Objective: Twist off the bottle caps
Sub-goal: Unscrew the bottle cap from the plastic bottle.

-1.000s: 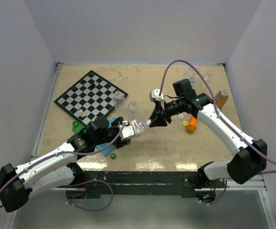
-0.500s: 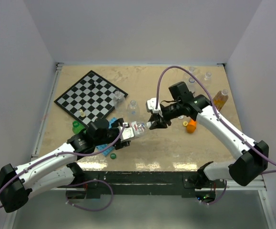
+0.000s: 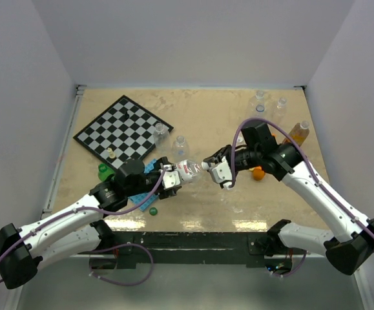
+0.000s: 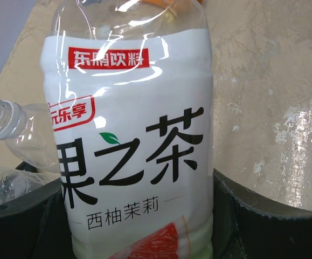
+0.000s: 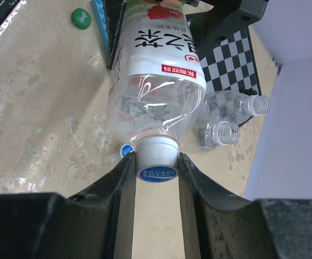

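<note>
The left gripper (image 3: 171, 178) clamps the body of a labelled bottle (image 5: 158, 81) and holds it on its side between the two arms. The right gripper (image 3: 209, 167) is pinched narrow around the white cap (image 5: 156, 156), which sits on the bottle's neck. A green cap (image 5: 81, 17) lies loose on the table (image 3: 199, 116). Two uncapped clear bottles (image 5: 226, 110) are near the chessboard (image 3: 123, 128).
</note>
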Controlling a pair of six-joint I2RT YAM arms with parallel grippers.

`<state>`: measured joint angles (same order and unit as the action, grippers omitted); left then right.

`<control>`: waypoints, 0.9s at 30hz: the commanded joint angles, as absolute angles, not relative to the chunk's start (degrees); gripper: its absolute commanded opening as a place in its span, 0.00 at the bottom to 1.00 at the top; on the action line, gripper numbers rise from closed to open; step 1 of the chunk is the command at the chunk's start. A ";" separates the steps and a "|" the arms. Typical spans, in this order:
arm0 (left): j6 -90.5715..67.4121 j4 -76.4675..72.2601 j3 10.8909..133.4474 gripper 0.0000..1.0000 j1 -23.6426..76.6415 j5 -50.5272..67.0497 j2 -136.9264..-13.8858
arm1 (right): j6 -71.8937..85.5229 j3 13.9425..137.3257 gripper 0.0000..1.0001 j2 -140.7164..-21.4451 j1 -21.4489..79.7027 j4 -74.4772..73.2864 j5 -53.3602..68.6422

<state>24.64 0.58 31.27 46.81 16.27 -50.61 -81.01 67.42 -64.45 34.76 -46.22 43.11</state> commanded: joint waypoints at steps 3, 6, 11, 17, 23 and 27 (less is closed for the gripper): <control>24.17 2.02 31.46 0.00 46.58 17.14 -50.71 | -82.01 65.48 0.00 -61.96 34.37 -41.75 44.12; 24.08 1.93 31.38 0.00 46.58 17.23 -50.71 | -79.38 65.04 0.07 -61.35 34.37 -40.87 45.00; 23.99 1.93 31.46 0.00 46.58 17.40 -50.71 | -70.42 64.60 0.46 -59.95 33.14 -37.62 45.52; 23.82 1.85 31.38 0.00 46.58 17.40 -50.54 | -57.50 65.65 0.72 -57.05 29.62 -36.12 48.25; 23.90 1.85 31.38 0.00 46.58 17.40 -50.71 | -49.42 65.22 0.77 -53.44 28.39 -37.80 45.89; 23.73 1.76 31.55 0.00 46.58 17.49 -50.71 | -38.52 63.55 0.80 -51.94 27.16 -35.25 43.42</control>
